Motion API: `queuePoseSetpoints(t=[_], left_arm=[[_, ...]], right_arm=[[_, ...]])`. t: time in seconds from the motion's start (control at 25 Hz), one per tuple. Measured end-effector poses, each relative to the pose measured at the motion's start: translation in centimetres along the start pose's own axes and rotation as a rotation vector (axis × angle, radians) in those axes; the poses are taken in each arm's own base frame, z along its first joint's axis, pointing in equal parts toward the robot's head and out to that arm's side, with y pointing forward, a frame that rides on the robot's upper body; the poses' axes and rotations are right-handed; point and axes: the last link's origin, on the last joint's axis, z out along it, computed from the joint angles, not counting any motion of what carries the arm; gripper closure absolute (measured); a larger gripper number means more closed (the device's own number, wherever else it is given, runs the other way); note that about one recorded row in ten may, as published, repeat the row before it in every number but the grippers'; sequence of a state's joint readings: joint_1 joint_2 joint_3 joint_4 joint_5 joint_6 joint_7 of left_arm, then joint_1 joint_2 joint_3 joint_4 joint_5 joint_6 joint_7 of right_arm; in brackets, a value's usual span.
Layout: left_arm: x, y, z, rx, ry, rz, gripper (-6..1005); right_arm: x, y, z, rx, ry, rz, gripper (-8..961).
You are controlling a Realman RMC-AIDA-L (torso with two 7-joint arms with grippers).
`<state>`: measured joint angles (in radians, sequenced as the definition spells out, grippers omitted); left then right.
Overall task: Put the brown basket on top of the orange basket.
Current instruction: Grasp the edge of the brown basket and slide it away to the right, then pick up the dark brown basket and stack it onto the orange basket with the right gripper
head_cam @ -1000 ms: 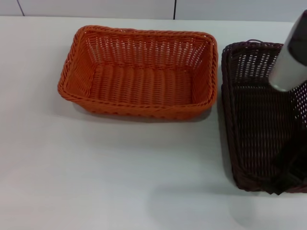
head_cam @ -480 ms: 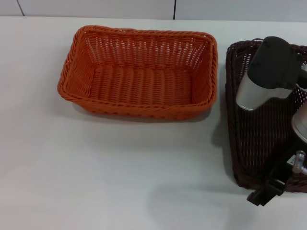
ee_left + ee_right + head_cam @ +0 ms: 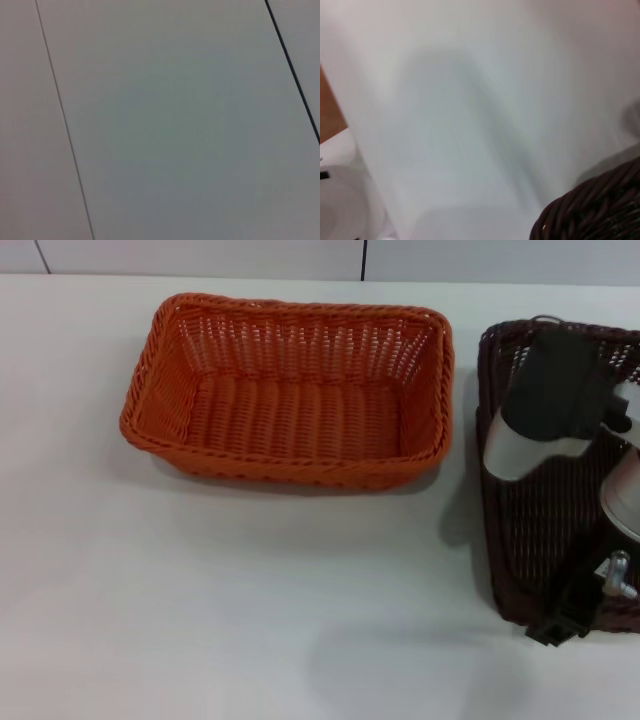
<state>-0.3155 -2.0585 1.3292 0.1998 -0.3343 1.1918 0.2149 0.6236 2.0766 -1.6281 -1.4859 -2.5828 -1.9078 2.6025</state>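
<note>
The orange basket [image 3: 290, 400] stands empty on the white table, in the middle toward the far side. The brown basket [image 3: 530, 530] is to its right, a gap apart, partly cut off by the right edge of the head view. My right arm reaches over it, and my right gripper [image 3: 557, 625] is at its near rim, shut on the rim. A shadow on the table along the basket's left side shows that it is raised a little. Its braided rim also shows in the right wrist view [image 3: 600, 210]. My left gripper is out of view.
The white table [image 3: 250, 590] stretches in front of and to the left of the orange basket. A wall with a dark seam [image 3: 364, 258] runs along the far edge. The left wrist view shows only plain grey panels.
My right arm has swung lower over the brown basket. The basket has shifted a little to the right and come up off the table, casting a shadow. The orange basket has not moved.
</note>
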Motion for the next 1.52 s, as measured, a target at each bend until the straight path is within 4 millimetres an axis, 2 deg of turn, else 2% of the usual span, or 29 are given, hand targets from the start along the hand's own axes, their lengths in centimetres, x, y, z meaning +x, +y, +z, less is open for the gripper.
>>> queuePoseSetpoints(t=[0.12, 0.32, 0.4, 0.52, 0.56, 0.72, 0.76, 1.04, 1.2, 1.24, 1.28, 1.32, 1.36, 1.44, 1.52], left_arm=[[0.0, -0.2, -0.1, 0.004, 0.001, 0.009, 226], [0.0, -0.1, -0.2, 0.001, 0.003, 0.024, 226], [0.0, -0.1, -0.2, 0.0, 0.002, 0.024, 226], [-0.1, -0.1, -0.3, 0.0, 0.001, 0.025, 226], [-0.1, -0.1, -0.3, 0.0, 0.002, 0.025, 226], [0.0, -0.1, -0.2, 0.0, 0.004, 0.025, 226], [0.0, 0.0, -0.2, -0.001, 0.005, 0.025, 226], [0.2, -0.1, 0.0, 0.006, 0.01, 0.023, 225], [0.2, -0.2, 0.0, 0.007, 0.011, 0.022, 225], [0.2, -0.2, 0.0, 0.009, 0.014, 0.02, 225], [0.2, -0.2, 0.0, 0.011, 0.015, 0.018, 225], [0.2, -0.3, 0.0, 0.013, 0.016, 0.015, 225], [0.2, -0.3, -0.1, 0.018, 0.016, 0.008, 225], [0.2, -0.3, -0.1, 0.019, 0.016, 0.007, 225], [0.2, -0.3, -0.1, 0.019, 0.015, 0.006, 225]], right_arm=[[-0.6, -0.4, -1.5, 0.052, -0.084, 0.025, 545], [-1.0, -2.5, -4.7, 0.122, -0.287, 0.195, 620], [-1.1, -2.6, -5.6, 0.137, -0.335, 0.211, 670], [-1.3, -2.2, -7.0, 0.15, -0.402, 0.209, 746], [-1.6, -1.8, -8.0, 0.157, -0.444, 0.196, 755], [-1.9, -1.1, -9.5, 0.189, -0.502, 0.175, 789], [-2.0, -0.5, -10.5, 0.218, -0.534, 0.158, 798], [-2.7, 1.1, -12.9, 0.3, -0.611, 0.072, 798], [-3.5, 1.8, -13.5, 0.338, -0.622, -0.022, 798], [-4.3, 2.3, -13.3, 0.366, -0.61, -0.138, 798], [-4.3, 2.3, -13.3, 0.366, -0.61, -0.138, 798], [-4.8, 2.8, -12.9, 0.382, -0.594, -0.226, 798], [-5.7, 4.2, -12.0, 0.412, -0.551, -0.428, 798], [-5.9, 4.6, -11.6, 0.419, -0.533, -0.494, 797], [-6.5, 5.7, -10.9, 0.444, -0.495, -0.632, 797]])
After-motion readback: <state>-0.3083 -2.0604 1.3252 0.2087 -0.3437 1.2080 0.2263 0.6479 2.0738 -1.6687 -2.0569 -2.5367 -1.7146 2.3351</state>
